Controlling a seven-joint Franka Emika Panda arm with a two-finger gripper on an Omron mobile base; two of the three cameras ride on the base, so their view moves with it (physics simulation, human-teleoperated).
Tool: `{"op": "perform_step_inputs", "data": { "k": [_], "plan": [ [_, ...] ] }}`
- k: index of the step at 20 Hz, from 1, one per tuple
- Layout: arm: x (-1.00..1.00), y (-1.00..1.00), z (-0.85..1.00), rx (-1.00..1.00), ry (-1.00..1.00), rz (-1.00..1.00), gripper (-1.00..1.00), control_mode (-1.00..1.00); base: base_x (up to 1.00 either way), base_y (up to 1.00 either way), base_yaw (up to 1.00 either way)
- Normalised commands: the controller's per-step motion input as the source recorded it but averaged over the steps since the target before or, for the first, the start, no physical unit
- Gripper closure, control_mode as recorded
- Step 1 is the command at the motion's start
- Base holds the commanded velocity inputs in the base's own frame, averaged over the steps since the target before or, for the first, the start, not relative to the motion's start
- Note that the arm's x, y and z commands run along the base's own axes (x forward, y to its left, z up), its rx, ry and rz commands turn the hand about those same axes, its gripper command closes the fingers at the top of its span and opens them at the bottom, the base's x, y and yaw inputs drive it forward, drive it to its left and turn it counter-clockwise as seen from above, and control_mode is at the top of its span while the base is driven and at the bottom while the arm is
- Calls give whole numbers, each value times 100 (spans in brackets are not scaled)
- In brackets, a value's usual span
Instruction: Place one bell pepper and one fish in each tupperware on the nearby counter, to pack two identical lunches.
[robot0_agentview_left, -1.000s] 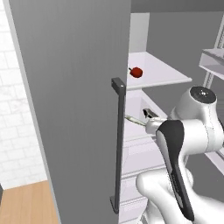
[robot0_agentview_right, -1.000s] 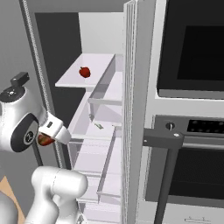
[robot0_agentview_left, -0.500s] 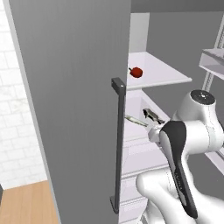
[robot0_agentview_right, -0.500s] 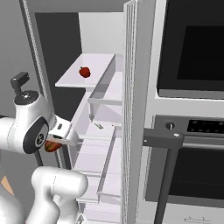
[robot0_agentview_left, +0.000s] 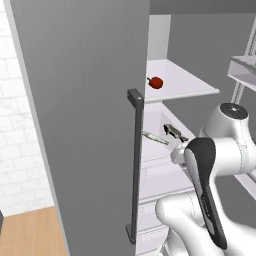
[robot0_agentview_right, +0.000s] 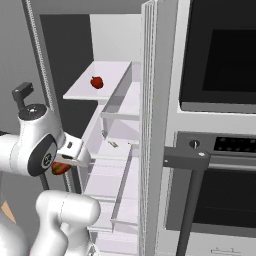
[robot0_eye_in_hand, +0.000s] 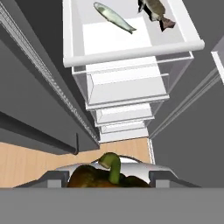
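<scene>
Bell pepper (robot0_eye_in_hand: 105, 177), dark reddish-brown with a green stem, is seen held in the tool (robot0_eye_in_hand: 107, 178) at the bottom of the hand view; its lower half is hidden behind the grey gripper body. The finger tips (robot0_eye_in_hand: 52, 177) are set apart on either side of it, clamped on the pepper. In the right base view the same pepper (robot0_agentview_right: 61, 168) is glimpsed as a red patch beside the arm's white wrist, mostly hidden. A second, red bell pepper (robot0_agentview_left: 156, 82) is seen on the upper fridge shelf (robot0_agentview_left: 190, 90). Two fish lie in the white drawer (robot0_eye_in_hand: 131, 52) below: a slim silver fish (robot0_eye_in_hand: 114, 17) and a darker fish (robot0_eye_in_hand: 155, 11), whose head is cut off by the top edge. A strip of the wooden floor (robot0_agentview_left: 30, 232) is seen at lower left, partly hidden behind the open fridge door (robot0_agentview_left: 85, 115).
</scene>
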Motion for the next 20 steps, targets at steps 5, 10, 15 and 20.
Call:
{"op": "perform_step_inputs", "data": {
  "k": [5,10,15,20],
  "plan": [
    [-31,11,-7,0,0,0,100,100,-40,15,-3],
    [0,0,0,0,0,0,100,100,-100,42,-48],
    [0,0,0,0,0,0,100,100,-100,16,-72],
    [0,0,0,0,0,0,100,100,-100,0,-70]
  ]
}}
